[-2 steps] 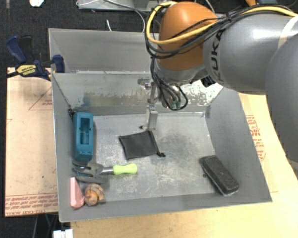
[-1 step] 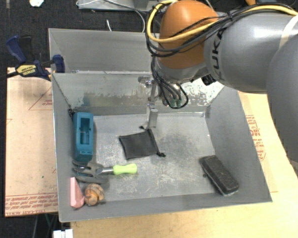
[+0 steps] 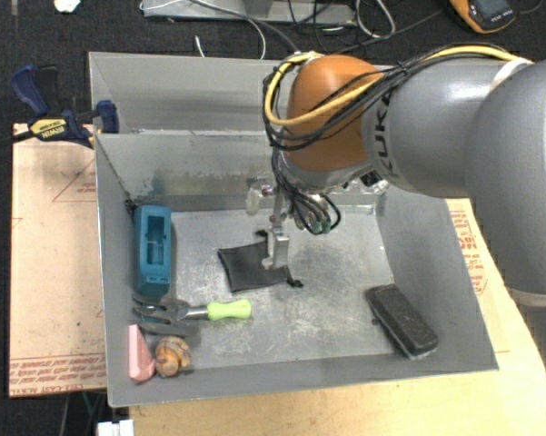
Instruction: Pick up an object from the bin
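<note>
- Where the arm reaches in from the right of the frame, its gripper (image 3: 274,248) hangs low over the middle of the bin (image 3: 300,367), pointing straight down.
- Gripper tip sits at the upper right edge of a dark flat sheet (image 3: 246,269), roughly square, lying on the bin floor at centre.
- Tip looks to be touching or just above that edge; most of the sheet spreads out to the lower left of it.
- Open or closed: cannot tell, as the tip reads as one narrow metal column.
- Blue block (image 3: 153,248), long and upright in the frame, lies along the left wall, well apart from the gripper.
- Green-handled tool (image 3: 225,312) lies below the sheet, its grey head toward the left.
- Pink piece (image 3: 139,352) and brown shell-like lump (image 3: 173,356) lie side by side in the lower left corner.
- Dark grey oblong bar (image 3: 402,321) lies at lower right, alone.
</note>
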Tool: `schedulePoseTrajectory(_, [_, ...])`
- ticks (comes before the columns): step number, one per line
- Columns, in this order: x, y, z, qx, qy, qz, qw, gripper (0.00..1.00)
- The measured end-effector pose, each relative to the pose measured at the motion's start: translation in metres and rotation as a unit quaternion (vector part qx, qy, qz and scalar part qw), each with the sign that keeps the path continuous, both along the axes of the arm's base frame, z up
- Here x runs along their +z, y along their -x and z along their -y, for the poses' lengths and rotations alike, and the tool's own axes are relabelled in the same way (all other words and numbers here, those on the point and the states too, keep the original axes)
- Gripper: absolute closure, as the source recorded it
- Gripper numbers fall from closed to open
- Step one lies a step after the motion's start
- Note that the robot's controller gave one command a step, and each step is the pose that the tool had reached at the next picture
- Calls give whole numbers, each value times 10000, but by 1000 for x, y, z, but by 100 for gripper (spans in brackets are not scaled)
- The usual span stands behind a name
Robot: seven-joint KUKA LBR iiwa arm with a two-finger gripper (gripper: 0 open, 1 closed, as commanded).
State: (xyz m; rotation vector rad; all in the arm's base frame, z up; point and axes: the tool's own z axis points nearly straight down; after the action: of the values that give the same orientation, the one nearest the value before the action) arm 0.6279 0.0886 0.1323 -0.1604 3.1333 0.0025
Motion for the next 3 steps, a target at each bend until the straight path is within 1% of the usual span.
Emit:
schedulePoseTrajectory(1, [-15,24,0,166,-8,44,9999,0])
schedulePoseTrajectory(2, [8,31,-1,291,0,12,9996,0])
schedulePoseTrajectory(3, [-66,40,12,-408,-14,19,9992,0])
